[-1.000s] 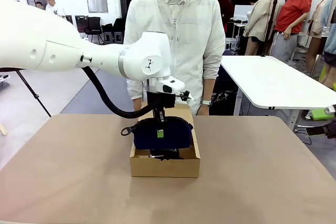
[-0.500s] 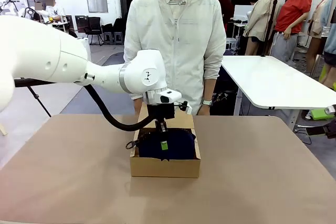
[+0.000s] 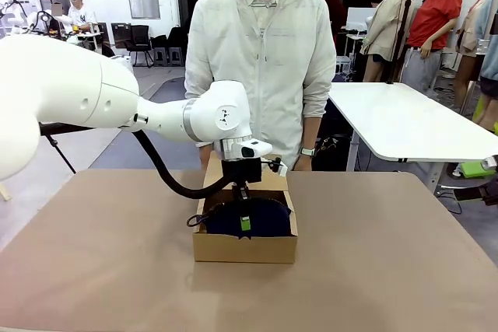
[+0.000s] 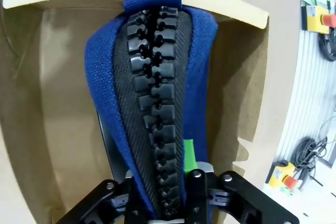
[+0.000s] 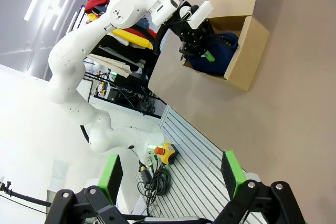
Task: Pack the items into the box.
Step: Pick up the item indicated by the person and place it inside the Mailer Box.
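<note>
In the front view the brown box [image 3: 245, 248] sits mid-frame on the desk [image 3: 389, 270], its lid flap [image 3: 268, 178] raised at the back towards the person; the left claw [image 3: 244, 220] reaches down into it from above, and the navy pouch [image 3: 263, 219] lies inside, bulging a little above the walls, with its pull loop [image 3: 194, 221] hanging out over the box's left wall; the step in hand looks like setting the pouch down and letting go, so I would judge it best to part the jaws only slightly, lift straight up so the pads do not drag the soft fabric back out, and see the loop tucked in before the flap can fold flat. In the left wrist view the pouch stands on edge, its zip [image 4: 155, 103] running up the middle of the frame, cardboard on both sides and at the top; the jaws stand narrow on either side of the zip ridge at the bottom of the frame, a green pad [image 4: 189, 153] lying against the blue cloth, so the left claw reads as grasping the pouch by its top edge, though how firmly cannot be told. In the right wrist view the right claw [image 5: 172, 179] rises from the bottom edge, spread wide with nothing between its pads and touching nothing; the box and pouch show far off at upper right, so this arm is best kept parked, well apart.
</note>
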